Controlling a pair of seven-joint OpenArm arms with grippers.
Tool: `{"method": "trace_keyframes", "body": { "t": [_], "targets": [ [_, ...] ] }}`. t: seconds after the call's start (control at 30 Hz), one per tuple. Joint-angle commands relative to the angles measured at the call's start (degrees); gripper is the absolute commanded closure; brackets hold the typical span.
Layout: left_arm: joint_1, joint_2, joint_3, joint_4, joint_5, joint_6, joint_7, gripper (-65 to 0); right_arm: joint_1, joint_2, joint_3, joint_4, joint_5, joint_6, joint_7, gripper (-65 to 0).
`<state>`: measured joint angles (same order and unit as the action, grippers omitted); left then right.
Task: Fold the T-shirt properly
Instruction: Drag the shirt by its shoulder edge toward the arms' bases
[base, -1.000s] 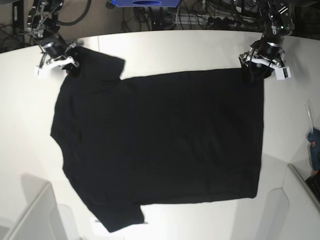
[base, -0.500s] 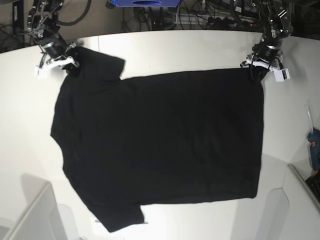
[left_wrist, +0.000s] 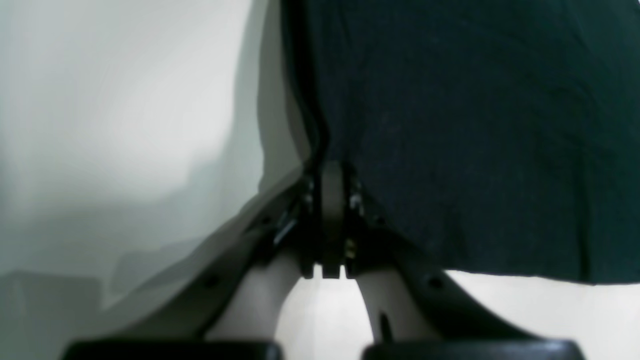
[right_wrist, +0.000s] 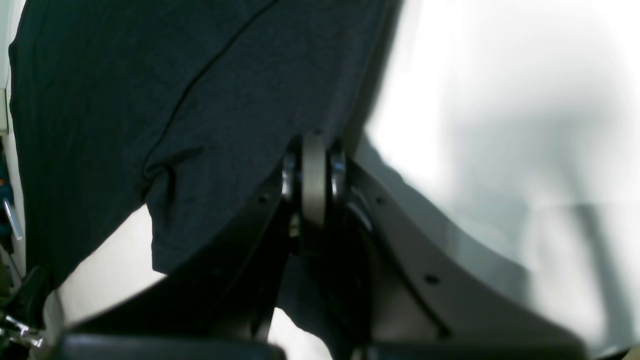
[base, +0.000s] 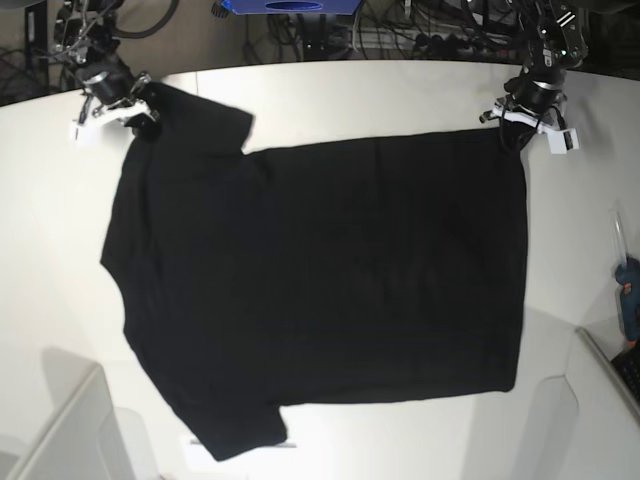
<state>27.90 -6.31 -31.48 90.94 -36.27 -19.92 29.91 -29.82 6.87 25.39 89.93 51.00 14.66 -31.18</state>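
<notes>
The big white table (base: 380, 100) has a round far edge. Behind that edge lie lots of dark cables (base: 420, 35) and a blue thing (base: 290, 6). At the right edge sits a small blue tool (base: 629, 295). A pale grey box corner (base: 70, 425) shows at the near left corner, another (base: 605, 385) at the near right.

White, rounded desk (base: 360, 95) under bright, even light. Behind its far edge, tangled dark cables (base: 420, 35) and a blue box (base: 288, 6). At right, a blue tool (base: 628, 290). Pale panel (base: 60, 425) at lower left.
</notes>
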Motion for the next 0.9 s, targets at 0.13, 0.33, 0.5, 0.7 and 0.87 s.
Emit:
{"method": "trace_keyframes", "body": {
  "t": [0.13,0.33,0.5,0.7,0.87],
  "targets": [
    [3.9,-1.2,-0.1,4.7,0.7,0.3,1.4,0.0,-4.0,0.4,0.2,1.7,-1.5,-1.2,0.7,0.0],
    [7.6,-1.3,-0.2,7.9,0.9,0.3,1.4,0.0,-7.1,0.1,0.3,4.6,-1.5,-1.2,0.8,0.0],
    [9.5,-1.3,-0.2,8.2,0.9,0.3,1.4,0.0,-8.7,-0.1,0.3,5.1,-1.5,-1.2,0.9,0.0],
    [11.9,-1.3,-0.2,8.2,0.9,0.2,1.4,0.0,-12.3,-0.2,0.2,9.3,-1.5,-1.2,2.5,0.0],
    [13.6,-2.3,-0.3,8.9,0.6,0.2,1.3,0.0,-15.0,-0.2,0.2,12.4,-1.3,-1.2,3.1,0.0]
  ]
}}
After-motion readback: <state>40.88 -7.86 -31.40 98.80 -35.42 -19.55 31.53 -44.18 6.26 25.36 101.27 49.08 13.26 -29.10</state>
